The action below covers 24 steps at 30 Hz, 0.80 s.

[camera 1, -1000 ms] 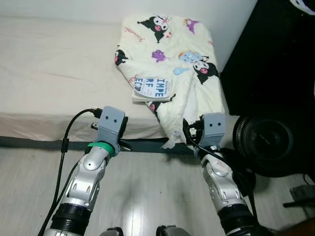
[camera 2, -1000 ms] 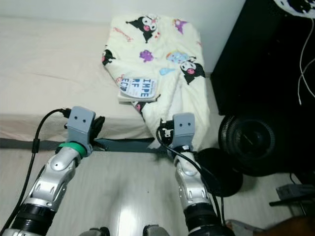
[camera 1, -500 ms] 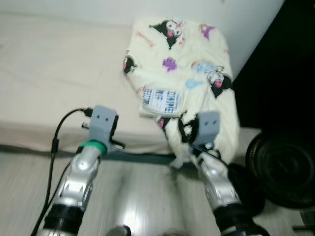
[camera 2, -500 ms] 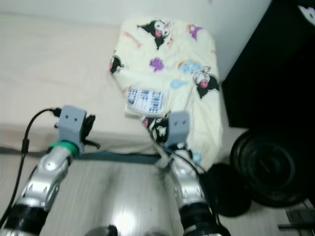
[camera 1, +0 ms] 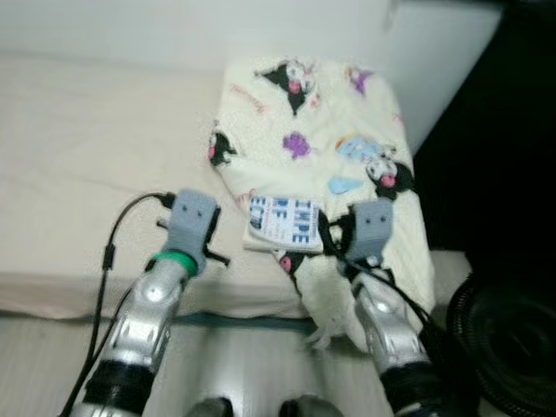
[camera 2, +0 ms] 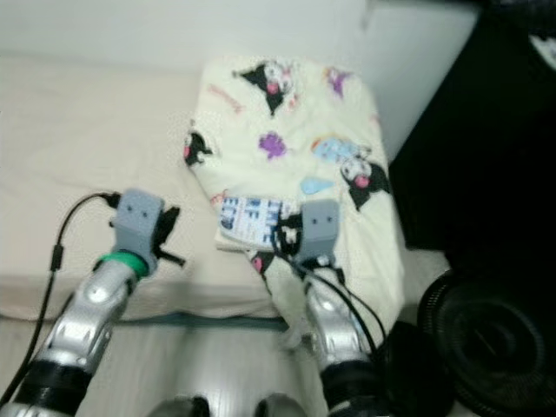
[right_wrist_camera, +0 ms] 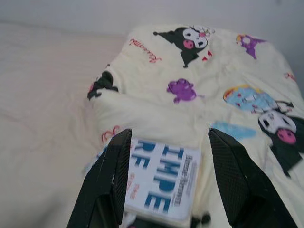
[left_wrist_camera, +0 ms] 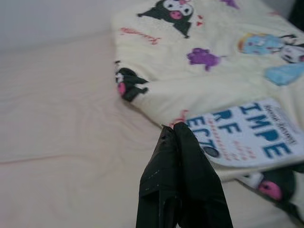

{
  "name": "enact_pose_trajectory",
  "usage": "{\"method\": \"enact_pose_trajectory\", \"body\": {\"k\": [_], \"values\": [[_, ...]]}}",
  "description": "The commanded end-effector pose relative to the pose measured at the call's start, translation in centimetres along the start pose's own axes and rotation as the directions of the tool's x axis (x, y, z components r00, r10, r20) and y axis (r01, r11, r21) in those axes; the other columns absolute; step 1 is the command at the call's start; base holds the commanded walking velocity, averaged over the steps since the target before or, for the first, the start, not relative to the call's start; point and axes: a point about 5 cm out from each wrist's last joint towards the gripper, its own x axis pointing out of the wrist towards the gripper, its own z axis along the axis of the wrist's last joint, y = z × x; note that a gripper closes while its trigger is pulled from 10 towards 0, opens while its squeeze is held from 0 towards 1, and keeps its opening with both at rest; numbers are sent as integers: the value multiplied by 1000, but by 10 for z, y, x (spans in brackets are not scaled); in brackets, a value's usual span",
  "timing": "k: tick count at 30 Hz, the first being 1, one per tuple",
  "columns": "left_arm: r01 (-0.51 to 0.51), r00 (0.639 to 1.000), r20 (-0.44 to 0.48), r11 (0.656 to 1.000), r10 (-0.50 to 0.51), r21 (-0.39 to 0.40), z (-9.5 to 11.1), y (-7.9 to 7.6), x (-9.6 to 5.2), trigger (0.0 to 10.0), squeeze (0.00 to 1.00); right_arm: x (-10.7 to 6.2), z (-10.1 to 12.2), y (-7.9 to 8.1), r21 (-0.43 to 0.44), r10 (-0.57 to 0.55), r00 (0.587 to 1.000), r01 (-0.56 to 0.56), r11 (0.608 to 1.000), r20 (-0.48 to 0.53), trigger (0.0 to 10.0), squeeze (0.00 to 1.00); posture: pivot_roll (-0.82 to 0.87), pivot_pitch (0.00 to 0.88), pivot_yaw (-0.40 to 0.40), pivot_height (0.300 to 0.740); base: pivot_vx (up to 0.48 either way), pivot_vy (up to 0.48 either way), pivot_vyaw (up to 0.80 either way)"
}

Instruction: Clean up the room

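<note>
A white book with blue letters (camera 1: 284, 221) lies on a cream cartoon-print blanket (camera 1: 321, 139) bunched at the right end of a beige bed (camera 1: 87, 165). My right gripper (right_wrist_camera: 168, 185) stands open just short of the book (right_wrist_camera: 161, 183), one finger (right_wrist_camera: 107, 180) on each side of it in the right wrist view. My left gripper (left_wrist_camera: 173, 130) is shut and holds nothing, hovering over the mattress with its tips beside the book's left edge (left_wrist_camera: 247, 133). The blanket's lower corner hangs over the bed edge toward the floor (camera 1: 334, 326).
A black round fan (camera 2: 491, 334) sits on the floor at the right, beside tall black furniture (camera 2: 486, 130). The white wall (camera 1: 174, 30) runs behind the bed. Pale wood floor (camera 1: 243, 365) lies between my arms and the bed edge.
The camera has come closer to the bed and tilted. Both grippers have advanced over the mattress edge, the right one up to the book.
</note>
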Motion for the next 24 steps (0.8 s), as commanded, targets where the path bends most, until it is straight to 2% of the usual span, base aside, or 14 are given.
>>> {"method": "enact_pose_trajectory", "body": {"k": [1, 7, 14, 15, 16, 17, 18, 19, 20, 24], "values": [[12, 1000, -26, 1000, -12, 8, -8, -4, -2, 10000, 0, -3, -5, -5, -1, -16, 1000, 16, 1000, -21, 10000, 0, 7, 89, 43, 726, 368, 0, 0], [16, 997, -70, 999, -14, 28, -22, -3, -6, 10000, 0, -5, -10, -12, -12, -40, 998, 39, 999, -40, 10000, 0, 6, 86, 42, 726, 335, 0, 0], [24, 996, -83, 999, -21, 44, -26, -4, -7, 10000, 0, -6, -12, -15, -14, -52, 998, 51, 999, -47, 10000, 0, 2, 85, 42, 726, 219, 0, 0], [96, 994, -63, 983, -87, 157, -29, -8, -11, 10000, 0, -9, -16, -20, 11, -79, 995, 80, 997, -66, 10000, 0, 0, 83, 41, 726, 0, 0, 0], [153, 988, -55, 959, -144, 238, -31, -11, -15, 10000, 0, -10, -19, -23, 30, -98, 992, 101, 994, -80, 10000, 0, -1, 84, 43, 726, 0, 0, 0], [199, 980, -49, 924, -193, 326, -33, -14, -18, 10000, 0, -12, -22, -26, 35, -123, 988, 127, 991, -96, 10000, 0, -1, 84, 43, 726, 0, 0, 0], [199, 980, -49, 924, -193, 326, -33, -14, -18, 10000, 0, -12, -22, -26, 35, -123, 988, 127, 991, -96, 10000, 0, -1, 84, 43, 726, 0, 0, 0], [225, 973, -44, 899, -226, 375, -34, -15, -21, 10000, 0, -13, -25, -29, 28, -143, 984, 147, 989, -106, 10000, 0, 0, 85, 46, 726, 0, 0, 0], [232, 971, -44, 892, -234, 388, -35, -15, -22, 10000, 0, -14, -26, -30, 14, -158, 981, 161, 987, -114, 10000, 0, 0, 85, 46, 726, 0, 0, 0], [235, 970, -43, 890, -237, 391, -35, -15, -22, 10000, 0, -14, -27, -31, 7, -170, 978, 172, 985, -119, 10000, 0, 0, 85, 46, 721, 0, 0, 0]]}}
